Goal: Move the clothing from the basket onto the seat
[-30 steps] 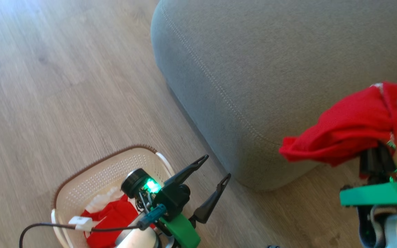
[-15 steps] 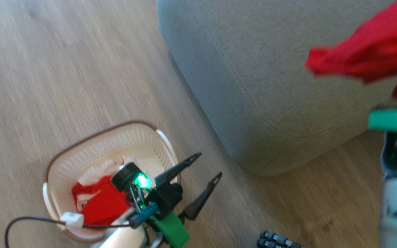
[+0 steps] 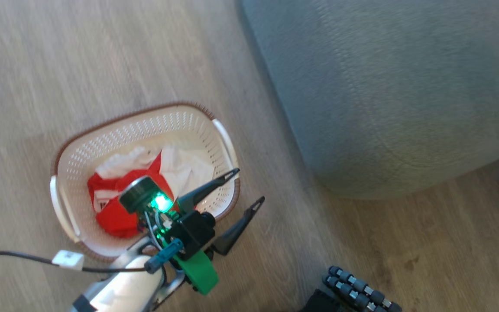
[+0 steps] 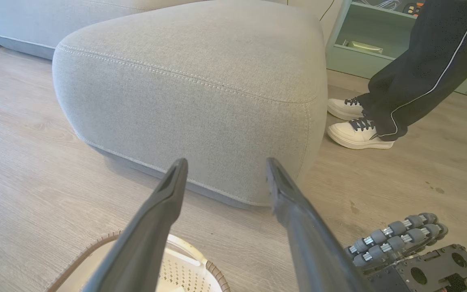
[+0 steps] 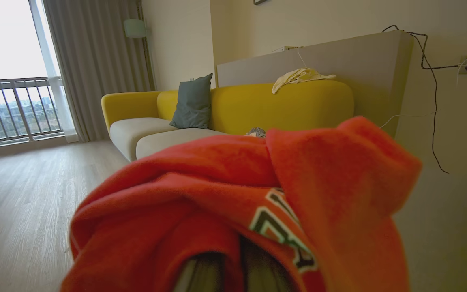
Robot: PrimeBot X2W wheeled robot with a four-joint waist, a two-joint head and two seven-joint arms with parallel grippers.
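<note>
Moved sideways since a second ago: soft red garment (image 5: 217, 194), bunched over right gripper (image 5: 233, 263), fingers pinched shut on it. Red-white garment (image 3: 111, 214) lies crumpled in perforated cream basket (image 3: 145, 125) on wood floor (image 3: 59, 65). Over its woven-look rim, left gripper (image 3: 249, 185) is wide open, empty. Rounded grey fabric seat (image 3: 383, 86) near basket.

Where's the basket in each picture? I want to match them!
Head view: the basket sits on the floor at middle left, behind the left end effector.
Left wrist view: the basket peeks in at the bottom, between the fingers.
Right wrist view: a red garment up close, a yellow sofa behind.
Shared landmark: the grey seat, right of the basket in the head view; the seat is above it in the left wrist view.
</note>
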